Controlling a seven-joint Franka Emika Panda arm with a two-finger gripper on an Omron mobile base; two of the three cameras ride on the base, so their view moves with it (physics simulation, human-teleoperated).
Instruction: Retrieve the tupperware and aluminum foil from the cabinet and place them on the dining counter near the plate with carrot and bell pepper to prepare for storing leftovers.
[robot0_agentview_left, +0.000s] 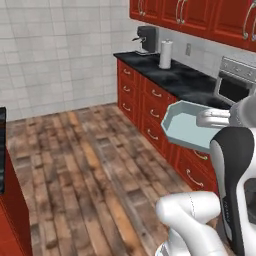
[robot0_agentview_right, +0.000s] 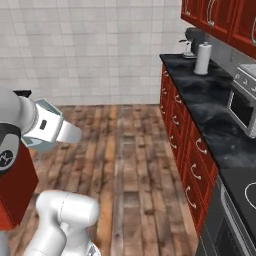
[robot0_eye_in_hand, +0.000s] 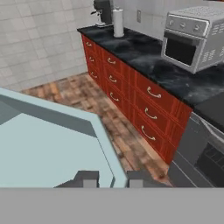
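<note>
Above the wood floor (robot0_agentview_left: 90, 165), beside the red drawers (robot0_agentview_left: 150, 107): fingers (robot0_eye_in_hand: 87, 178) clamped on the tupperware (robot0_agentview_left: 187, 125) rim, tub held off the black desk (robot0_agentview_left: 175, 75).

I stand in a home kitchen, rendered rather than real. A long black marble worktop (robot0_eye_in_hand: 153, 61) with white veins runs along one wall above a row of red wooden drawers with curved silver handles (robot0_eye_in_hand: 144, 105). Matching red panelled wall cabinets (robot0_agentview_left: 195, 15) hang overhead. On the worktop sit a dark coffee machine (robot0_agentview_left: 146, 39), an upright white paper towel roll (robot0_agentview_left: 165, 54) and a silver toaster oven with a dark glass door (robot0_eye_in_hand: 192, 39). A black stovetop (robot0_agentview_right: 240, 192) sits at the near end of the run. Pale square tiles (robot0_agentview_right: 100, 50) cover the wall, and worn wooden planks (robot0_agentview_left: 90, 165) cover the floor.
</note>
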